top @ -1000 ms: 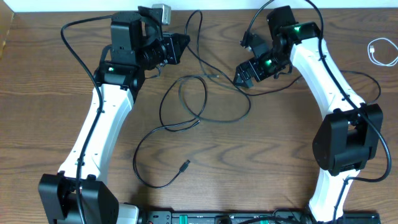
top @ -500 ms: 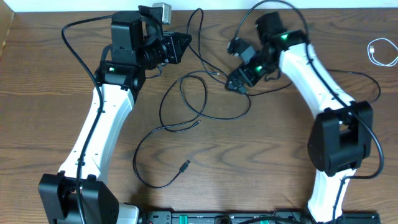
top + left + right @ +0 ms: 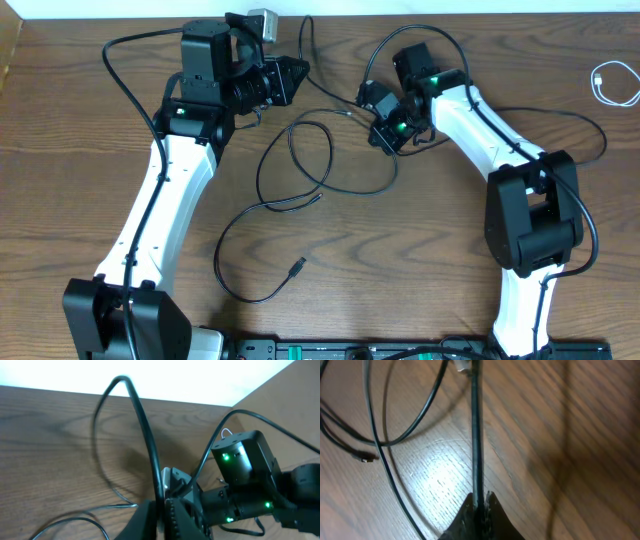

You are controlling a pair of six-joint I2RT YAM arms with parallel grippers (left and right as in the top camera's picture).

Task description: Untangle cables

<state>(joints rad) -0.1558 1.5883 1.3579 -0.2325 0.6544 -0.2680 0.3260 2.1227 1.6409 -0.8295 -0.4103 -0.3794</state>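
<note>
You've got both pincers clamped on thin black cables (image 3: 476, 435).
Left pincer (image 3: 161, 512) and right pincer (image 3: 481, 505) each pinch one, smooth and round, over the grained wooden table (image 3: 560, 435).

Arms (image 3: 160, 200) are white-shelled, with black joints (image 3: 530, 220), green lights (image 3: 226, 457), dark right claw (image 3: 480, 505).

Left hand (image 3: 160, 509) pinched closed, right hand (image 3: 481, 497) likewise (arms angled inward)

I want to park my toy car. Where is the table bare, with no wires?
The biggest bare wood lies between the loose plug of the black cables and the right arm. Left of the left arm is bare too. The top middle is crowded with cable loops, and a white cable sits in the top right corner.
</note>
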